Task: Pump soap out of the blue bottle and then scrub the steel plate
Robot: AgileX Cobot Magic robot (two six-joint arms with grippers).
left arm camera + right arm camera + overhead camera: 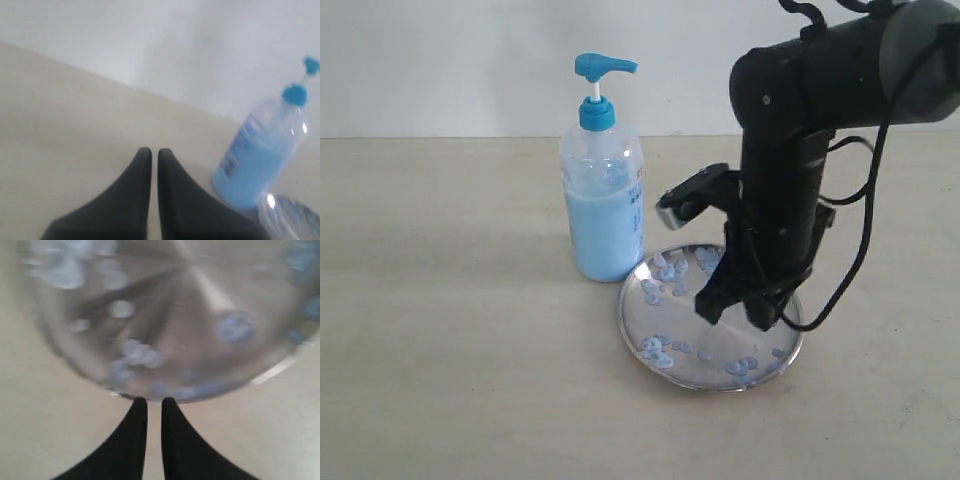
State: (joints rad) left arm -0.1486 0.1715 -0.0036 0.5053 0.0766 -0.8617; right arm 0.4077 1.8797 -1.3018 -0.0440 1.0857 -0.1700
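The blue bottle [605, 200] stands upright on the table, its pump head [603, 68] raised, with pale blue soap [606, 238] filling its lower half. The steel plate [720, 345] lies just right of it, touching or nearly touching its base, dotted with soap blobs [666, 270]. My right gripper [735, 310] points down over the plate's right part, shut and holding nothing; in the right wrist view its tips [154, 401] sit at the plate's [190, 315] rim. My left gripper [154, 151] is shut and empty, hovering over bare table away from the bottle [260, 160] and plate [290, 216]. It is out of the exterior view.
The beige table [440, 300] runs back to a white wall [440, 60]. The right arm's black cable [865, 250] loops beside the plate's right side, and its wrist camera [685, 200] juts toward the bottle.
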